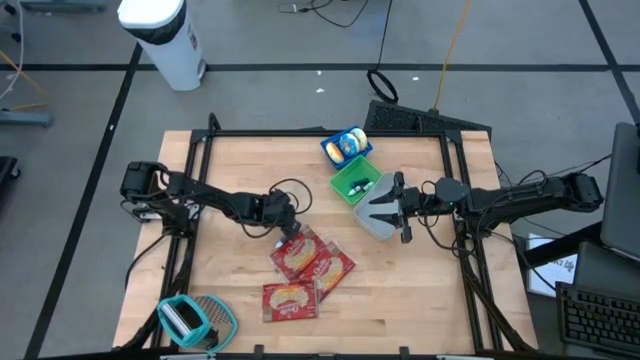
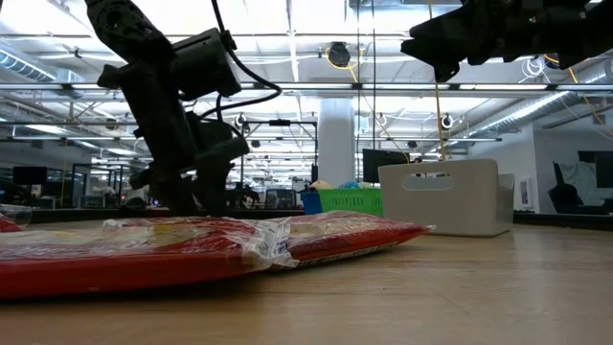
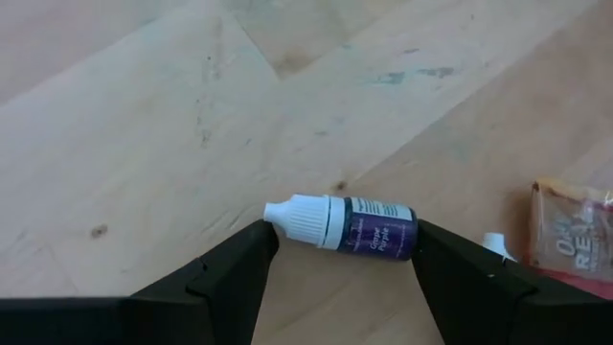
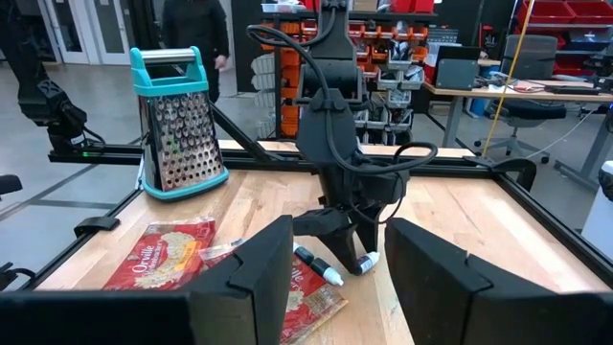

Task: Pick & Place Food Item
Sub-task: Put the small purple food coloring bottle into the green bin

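High view: my left gripper (image 1: pixel 288 226) is down at mid-table, just at the far-left edge of the red food packets (image 1: pixel 305 268); my right gripper (image 1: pixel 392 205) hangs over the white bin (image 1: pixel 377 222) on the right side, just near of the green basket (image 1: pixel 355 180); a blue container (image 1: pixel 345 146) sits just beyond that basket.

Left wrist view: a small dropper bottle (image 3: pixel 350 225), white cap and dark purple label, lies on its side on the wooden table (image 3: pixel 144 125) between my left fingers (image 3: pixel 225 278); fingers parted, one tip at the cap end, the other at the base end; whether they press it I cannot tell; a packet corner shows at the edge.

Right wrist view: my right fingers (image 4: pixel 259 273) stand apart with nothing between them; a teal-framed box grater (image 4: pixel 175 125) stands at the table's near-left corner.

Low view: packets lie flat in the foreground; white bin behind to the right.
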Controlling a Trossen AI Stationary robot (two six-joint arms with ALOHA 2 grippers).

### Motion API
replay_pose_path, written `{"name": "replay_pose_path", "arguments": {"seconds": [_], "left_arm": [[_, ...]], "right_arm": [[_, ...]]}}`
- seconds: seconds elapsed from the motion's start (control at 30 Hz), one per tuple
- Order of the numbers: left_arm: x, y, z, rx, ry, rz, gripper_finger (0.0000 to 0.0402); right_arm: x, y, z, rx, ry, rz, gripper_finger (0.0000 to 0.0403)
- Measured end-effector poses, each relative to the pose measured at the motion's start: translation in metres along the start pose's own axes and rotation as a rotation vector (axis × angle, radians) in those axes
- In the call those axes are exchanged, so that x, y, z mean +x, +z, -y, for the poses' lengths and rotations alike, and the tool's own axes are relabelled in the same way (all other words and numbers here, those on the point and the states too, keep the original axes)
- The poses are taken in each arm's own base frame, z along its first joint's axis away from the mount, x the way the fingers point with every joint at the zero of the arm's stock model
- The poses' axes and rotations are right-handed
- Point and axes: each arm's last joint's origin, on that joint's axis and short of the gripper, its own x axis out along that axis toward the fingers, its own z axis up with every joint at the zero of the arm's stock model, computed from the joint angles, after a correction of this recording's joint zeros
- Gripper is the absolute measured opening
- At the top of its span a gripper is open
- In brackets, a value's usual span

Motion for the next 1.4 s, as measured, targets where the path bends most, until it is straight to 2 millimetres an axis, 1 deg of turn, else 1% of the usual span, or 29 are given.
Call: {"name": "replay_pose_path", "arguments": {"seconds": [0.23,0.33,0.47,0.67,0.77,0.8,0.93,1.17,1.4], "left_arm": [[-0.009,0.008,0.006,0.009,0.025,-0.055,0.0255],[-0.015,0.012,0.01,0.113,0.039,-0.065,0.0255],[-0.02,0.02,0.018,0.296,0.011,-0.02,0.0255],[-0.021,0.021,0.02,0.538,0.011,-0.005,0.0255],[-0.021,0.022,0.02,0.584,0.007,0.001,0.0255],[-0.022,0.022,0.02,0.571,0.007,0.001,0.0255],[-0.022,0.022,0.02,0.417,0.008,0.006,0.0255],[-0.022,0.023,0.02,0.197,0.007,0.014,0.0255],[-0.018,0.02,0.014,0.042,0.06,0.048,0.0255]], "right_arm": [[0.0,0.0,0.0,0.0,0.0,0.0,0.0155],[0.0,0.0,0.0,0.0,0.0,0.0,0.0155],[0.0,0.0,0.0,-0.007,0.0,0.0,0.0155],[0.0,0.0,0.0,-0.007,0.0,-0.001,0.0155],[0.0,0.0,0.0,-0.007,0.0,-0.001,0.0155],[0.0,0.0,0.0,-0.007,0.0,-0.001,0.0155],[0.0,0.0,0.0,-0.008,0.0,-0.001,0.0155],[0.0,0.0,0.0,-0.008,0.0,-0.001,0.0155],[0.0,0.0,0.0,-0.008,0.0,0.0,0.0155]]}}
